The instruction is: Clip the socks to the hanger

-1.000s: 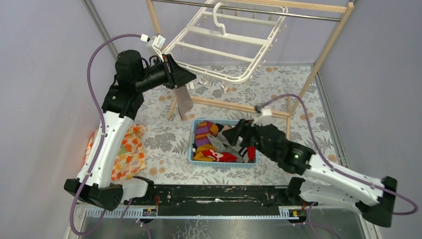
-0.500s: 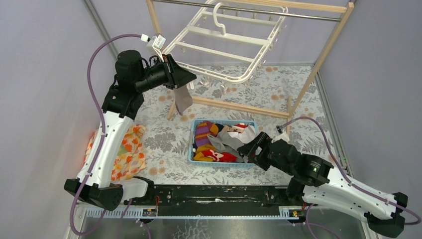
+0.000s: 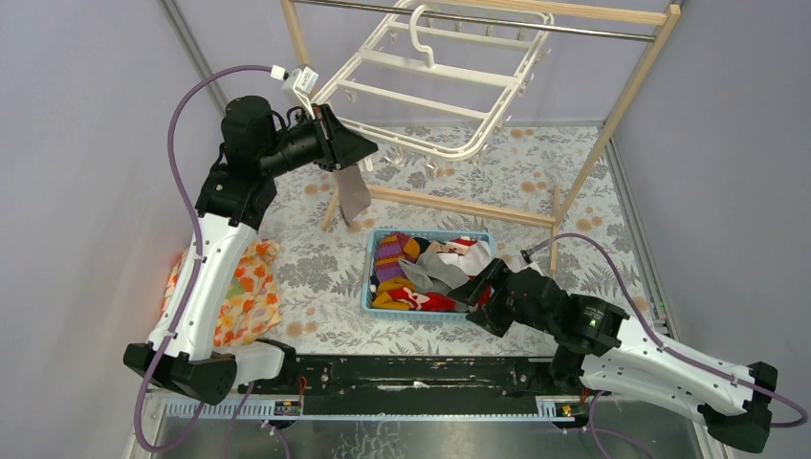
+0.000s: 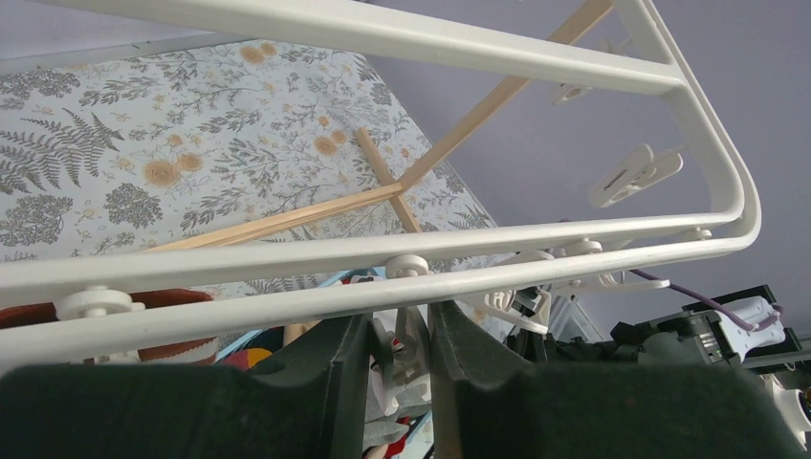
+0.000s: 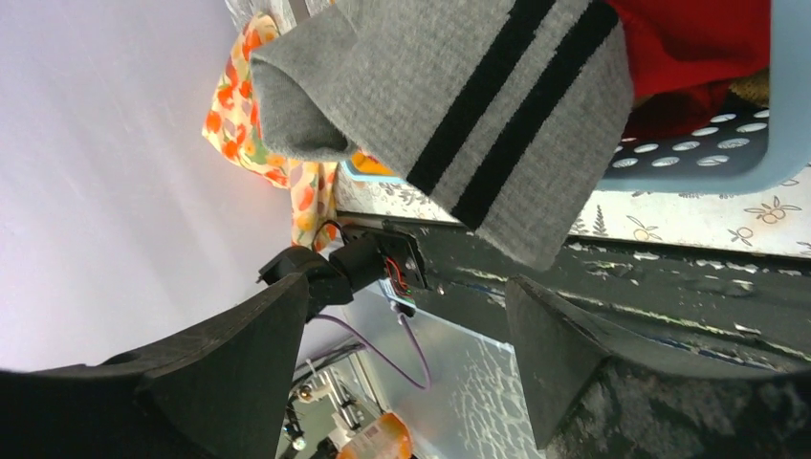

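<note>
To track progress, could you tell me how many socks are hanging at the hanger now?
1: a grey sock dangles at the hanger's left corner, by the left fingers; others may be hidden.

One hanger [image 4: 383, 38], one basket [image 3: 421, 314], one rack [image 3: 459, 207]

Soft even light thru all views, bright, shadows faint. Top view sharp, slight bend at edges. Left pincer [image 4: 399, 330] at frame btm dark, blurred. Right pincer [image 5: 406, 296] likewise soft; upper-left wall [image 5: 115, 143] washed pale.
</note>
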Robot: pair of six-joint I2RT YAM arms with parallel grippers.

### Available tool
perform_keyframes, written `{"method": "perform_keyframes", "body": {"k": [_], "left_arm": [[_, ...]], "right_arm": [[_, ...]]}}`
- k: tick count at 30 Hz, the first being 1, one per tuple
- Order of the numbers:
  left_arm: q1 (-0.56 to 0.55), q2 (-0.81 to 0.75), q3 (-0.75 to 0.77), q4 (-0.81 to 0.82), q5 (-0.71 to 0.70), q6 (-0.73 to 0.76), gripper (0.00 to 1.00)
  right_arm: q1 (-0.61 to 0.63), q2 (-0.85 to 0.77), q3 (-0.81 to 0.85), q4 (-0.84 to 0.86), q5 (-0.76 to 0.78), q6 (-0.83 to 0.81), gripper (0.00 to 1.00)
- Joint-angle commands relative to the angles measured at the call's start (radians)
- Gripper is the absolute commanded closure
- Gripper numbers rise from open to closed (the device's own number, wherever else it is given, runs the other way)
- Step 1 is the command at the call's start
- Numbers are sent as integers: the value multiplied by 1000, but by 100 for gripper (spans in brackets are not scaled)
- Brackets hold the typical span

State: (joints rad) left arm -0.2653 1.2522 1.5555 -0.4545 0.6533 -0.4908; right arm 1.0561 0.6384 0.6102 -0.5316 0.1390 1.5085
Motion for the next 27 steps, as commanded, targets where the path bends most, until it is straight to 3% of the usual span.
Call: {"method": "perform_keyframes", "body": {"k": [1,7,12,18,27], "left_arm": [[3,5,-2,27,61,19,98],[4,12,9,30,63,17,98],[3,9,2,27,65,29,98],[4,9,-9,30,71,32,98],[3,15,-18,43,77,29,98]], "right_arm": [[19,-1,-46,133,107,110,19],[90,73,-59,192,307,184,26],[135,75,-52,132,457,249,32],[154,17,-19,-26,554,284,36],[154,19,-32,-83,595,296,37]]}}
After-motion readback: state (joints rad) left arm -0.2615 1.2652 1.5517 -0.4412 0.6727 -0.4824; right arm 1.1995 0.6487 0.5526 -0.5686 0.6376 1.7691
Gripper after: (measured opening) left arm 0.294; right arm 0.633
